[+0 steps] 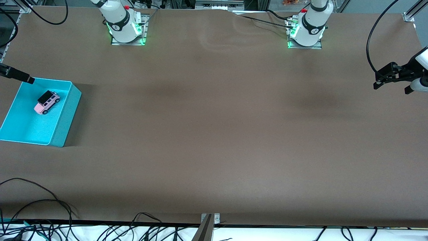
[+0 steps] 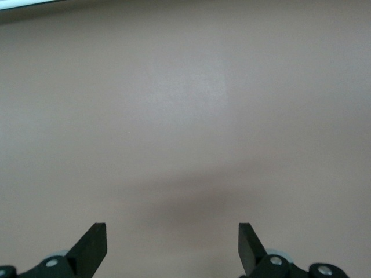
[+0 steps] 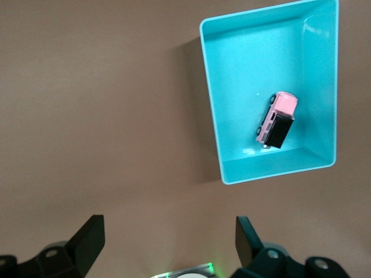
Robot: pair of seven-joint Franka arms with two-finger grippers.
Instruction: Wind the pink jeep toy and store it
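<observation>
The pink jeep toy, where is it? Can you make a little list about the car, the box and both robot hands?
pink jeep toy: lies in the bin, untouched
teal bin: on the table at the right arm's end
right gripper: open, empty, high over the table beside the bin
left gripper: open, empty, over bare table at the left arm's end
task state: jeep stored

The pink jeep toy [image 1: 46,102] rests inside the teal bin [image 1: 65,118] (at the right arm's end of the table), and the left gripper [image 1: 377,82] hangs over the table's other end, fingers apart
</observation>
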